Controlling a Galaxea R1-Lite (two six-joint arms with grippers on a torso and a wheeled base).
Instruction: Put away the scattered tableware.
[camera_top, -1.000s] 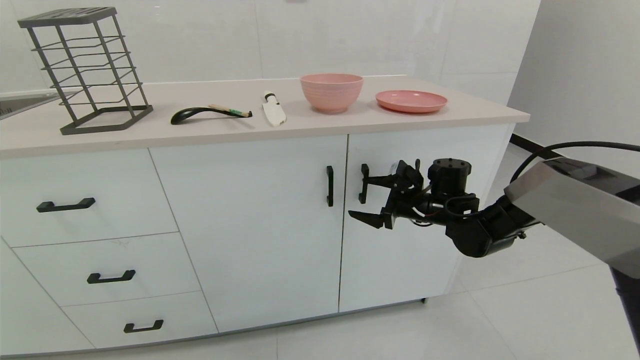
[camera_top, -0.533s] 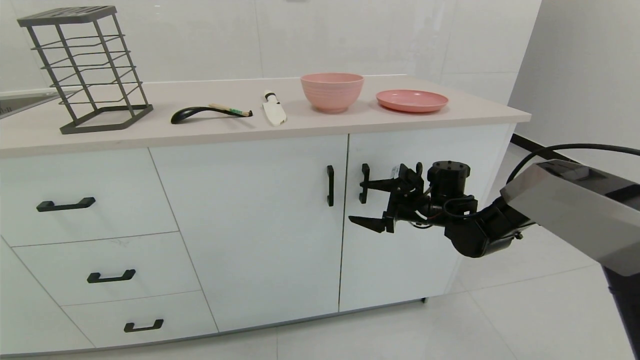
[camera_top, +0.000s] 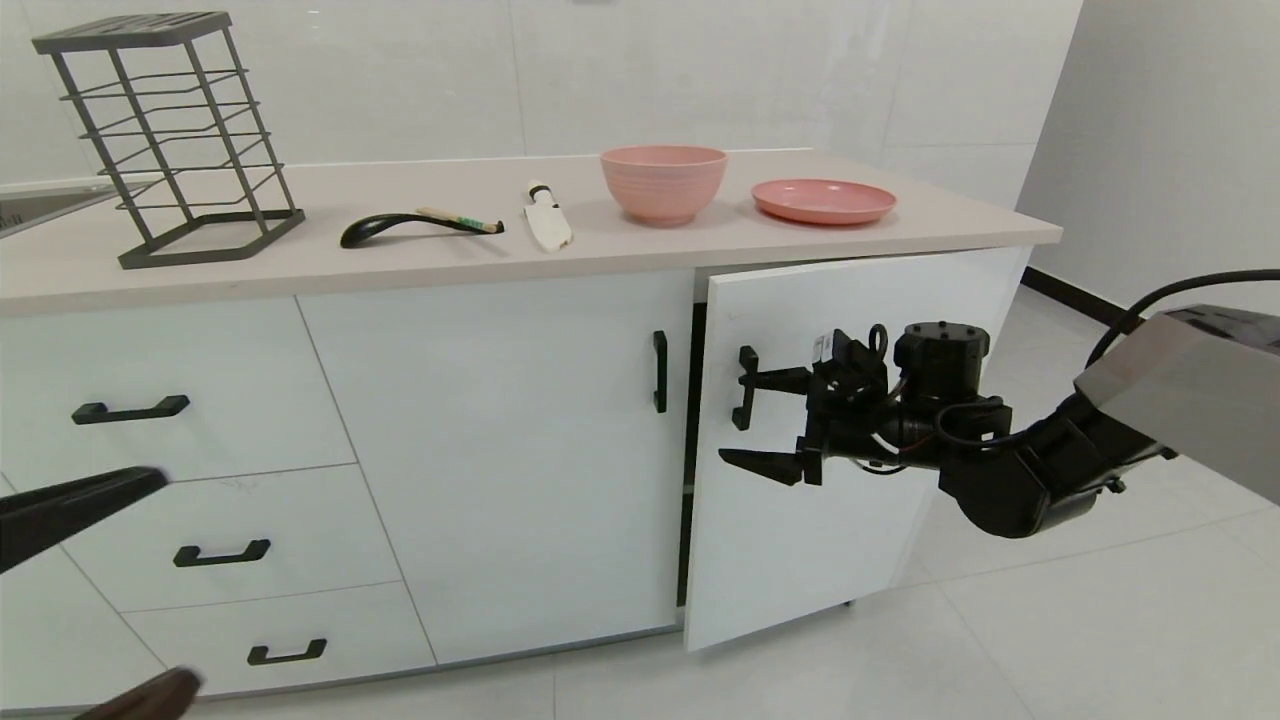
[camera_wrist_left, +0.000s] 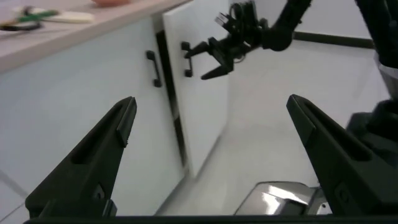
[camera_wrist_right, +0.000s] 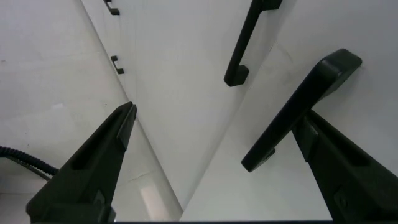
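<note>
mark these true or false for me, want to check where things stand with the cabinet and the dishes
1. The right cabinet door is ajar. True.
2. The pink bowl sits on the pink plate. False: they stand apart, side by side on the countertop.
3. The right gripper has its fingers open at the door handle. True.
4. The black spoon hangs in the wire rack. False: it lies on the countertop beside the rack.
5. The pink plate is already inside the cabinet. False: it is on the countertop, above the open door.
</note>
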